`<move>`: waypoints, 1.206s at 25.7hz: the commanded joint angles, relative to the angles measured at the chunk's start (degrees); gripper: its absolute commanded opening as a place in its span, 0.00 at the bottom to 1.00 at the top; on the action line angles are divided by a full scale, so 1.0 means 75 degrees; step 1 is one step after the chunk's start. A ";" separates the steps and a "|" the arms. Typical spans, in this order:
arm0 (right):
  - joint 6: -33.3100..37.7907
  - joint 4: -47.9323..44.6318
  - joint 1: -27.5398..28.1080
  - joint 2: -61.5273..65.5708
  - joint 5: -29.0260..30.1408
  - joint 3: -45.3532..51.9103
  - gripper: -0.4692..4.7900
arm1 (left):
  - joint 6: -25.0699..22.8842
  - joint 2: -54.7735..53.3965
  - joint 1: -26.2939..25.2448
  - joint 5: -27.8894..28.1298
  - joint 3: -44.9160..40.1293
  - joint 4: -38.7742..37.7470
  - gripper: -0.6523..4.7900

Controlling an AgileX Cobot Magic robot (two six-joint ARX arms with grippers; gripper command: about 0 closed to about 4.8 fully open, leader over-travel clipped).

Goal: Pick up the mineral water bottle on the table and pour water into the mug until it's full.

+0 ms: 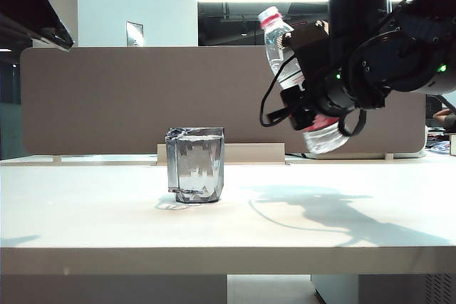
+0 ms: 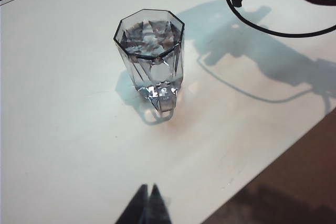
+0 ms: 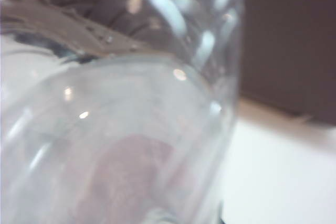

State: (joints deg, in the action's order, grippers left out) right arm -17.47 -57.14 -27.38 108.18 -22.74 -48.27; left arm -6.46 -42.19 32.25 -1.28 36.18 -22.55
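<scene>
Overhead, right gripper point(image 1: 308, 97) jaws clamping clear ribbed bottle point(image 1: 283, 58), faceted mug point(image 1: 195, 164) brimful, left gripper point(image 2: 147, 208) jaws together.

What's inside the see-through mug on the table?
The mug holds clear water nearly up to its rim. Nothing else shows inside, though the facets blur its bottom. The right tool holds the bottle beside it.

Smoky-grey faceted mug point(image 1: 195, 164), red-ringed clear bottle point(image 1: 285, 62), white table point(image 1: 107, 226).
</scene>
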 commanded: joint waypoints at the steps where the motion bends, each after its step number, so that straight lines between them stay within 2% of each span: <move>1: 0.1842 0.0017 -0.0020 -0.0076 0.1177 0.0195 0.46 | 0.0000 0.0015 -0.0012 0.0000 0.0017 0.0073 0.12; 4: 0.2754 -0.0050 -0.0023 -0.0064 0.1888 0.0466 0.46 | 0.0000 0.0015 -0.0012 0.0000 0.0017 0.0073 0.12; 9: 0.3101 -0.0574 -0.0055 -0.0058 0.2055 0.0918 0.46 | 0.0000 0.0015 -0.0012 0.0000 0.0017 0.0070 0.12; 13: 0.3398 -0.1597 -0.0064 -0.0058 0.2495 0.1568 0.47 | 0.0000 0.0015 -0.0009 0.0000 0.0017 0.0073 0.12; 23: 0.3535 -0.2978 -0.0067 0.0705 0.2535 0.1798 0.47 | 0.0000 0.0015 -0.0009 0.0000 0.0017 0.0073 0.12; 29: 0.3483 -0.2973 -0.0067 0.0892 0.2541 0.1795 0.47 | 0.0000 0.0015 -0.0009 0.0000 0.0017 0.0073 0.12; 31: 0.3203 -0.2926 -0.0067 0.0892 0.2541 0.1798 0.49 | 0.0000 0.0015 -0.0009 0.0000 0.0017 0.0073 0.12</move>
State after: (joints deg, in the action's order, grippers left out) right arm 8.43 -77.25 -27.75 115.24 -3.90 -34.61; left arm -6.48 -42.19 32.25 -1.28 36.18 -22.55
